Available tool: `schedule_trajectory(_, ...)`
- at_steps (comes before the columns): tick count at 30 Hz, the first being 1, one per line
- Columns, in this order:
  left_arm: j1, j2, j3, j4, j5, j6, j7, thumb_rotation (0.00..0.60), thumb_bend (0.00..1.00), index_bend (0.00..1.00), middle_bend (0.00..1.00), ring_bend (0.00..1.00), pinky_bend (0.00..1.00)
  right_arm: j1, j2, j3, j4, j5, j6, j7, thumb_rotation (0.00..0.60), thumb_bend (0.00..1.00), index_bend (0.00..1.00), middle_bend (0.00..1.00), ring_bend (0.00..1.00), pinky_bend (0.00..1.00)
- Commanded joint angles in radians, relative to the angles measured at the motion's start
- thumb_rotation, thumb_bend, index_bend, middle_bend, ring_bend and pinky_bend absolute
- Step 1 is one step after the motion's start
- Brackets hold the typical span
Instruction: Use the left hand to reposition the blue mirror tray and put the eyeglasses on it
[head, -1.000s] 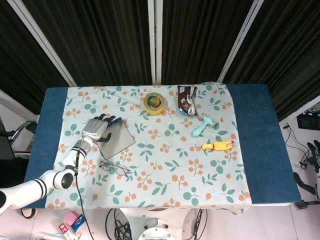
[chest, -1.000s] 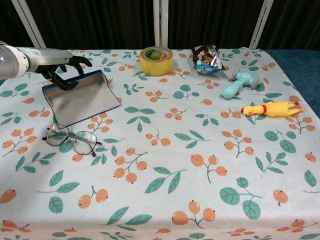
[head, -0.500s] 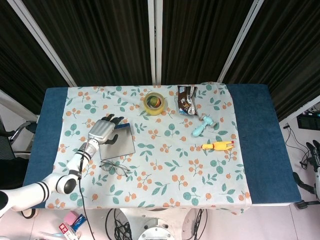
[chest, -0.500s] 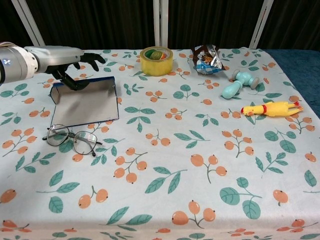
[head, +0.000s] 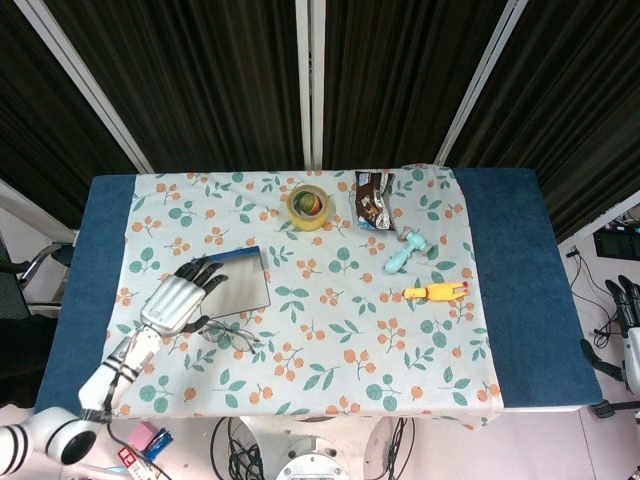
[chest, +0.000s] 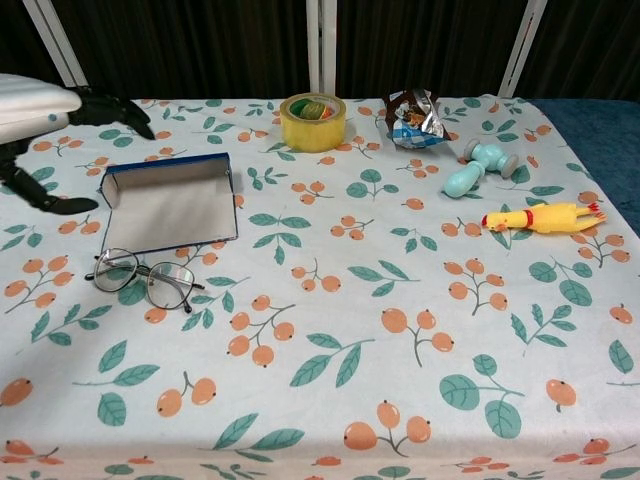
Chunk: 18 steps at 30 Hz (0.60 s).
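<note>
on the floral tablecloth (chest: 330, 330), my left hand (head: 178, 297) is hovering empty, fingers spread, beside the blue mirror tray (chest: 170, 205); eyeglasses (chest: 145, 277) are lying just below the tray.

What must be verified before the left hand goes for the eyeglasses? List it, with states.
1. Blue mirror tray released and flat on the cloth: ok.
2. Left hand empty, fingers apart: ok.
3. Eyeglasses not yet on the tray, lying just in front of it: ok, ready to grasp.
4. Glasses' temples folded or open: cannot tell.
5. Tape roll and other items away from the tray: ok.
6. Right hand out of the way: ok, off the table.
</note>
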Motion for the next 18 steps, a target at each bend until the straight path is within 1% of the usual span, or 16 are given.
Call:
schedule_trajectory(1, 0.083, -0.024, 0.080, 0.013, 0.116, 0.088, 0.013, 0.600, 0.26, 0.29, 0.04, 0.04, 0.18, -0.005, -0.013, 0.006, 0.009, 0.005, 0.015, 0.001, 0.600, 0.19, 0.00, 0.00, 0.00, 0.00)
schedule_trajectory(3, 0.095, -0.057, 0.087, 0.037, 0.125, 0.087, -0.007, 0.600, 0.26, 0.29, 0.03, 0.04, 0.18, -0.007, -0.011, 0.006, 0.008, 0.004, 0.020, 0.004, 0.600, 0.19, 0.00, 0.00, 0.00, 0.00)
schedule_trajectory(7, 0.101, -0.123, 0.078, 0.095, 0.130, 0.068, -0.031, 0.600, 0.27, 0.28, 0.00, 0.04, 0.18, -0.017, 0.003, 0.005, -0.008, -0.004, 0.042, -0.003, 0.600, 0.19, 0.00, 0.00, 0.00, 0.00)
schedule_trajectory(13, 0.096, -0.182, 0.061, 0.152, 0.122, 0.024, -0.055, 0.600, 0.26, 0.28, 0.00, 0.04, 0.18, -0.031, 0.029, 0.014, -0.038, 0.003, 0.067, -0.009, 0.600, 0.19, 0.00, 0.00, 0.00, 0.00)
schedule_trajectory(18, 0.086, -0.215, 0.038, 0.190, 0.103, -0.009, -0.083, 0.600, 0.26, 0.28, 0.00, 0.04, 0.18, -0.028, 0.030, 0.011, -0.045, 0.008, 0.054, -0.020, 0.600, 0.19, 0.00, 0.00, 0.00, 0.00)
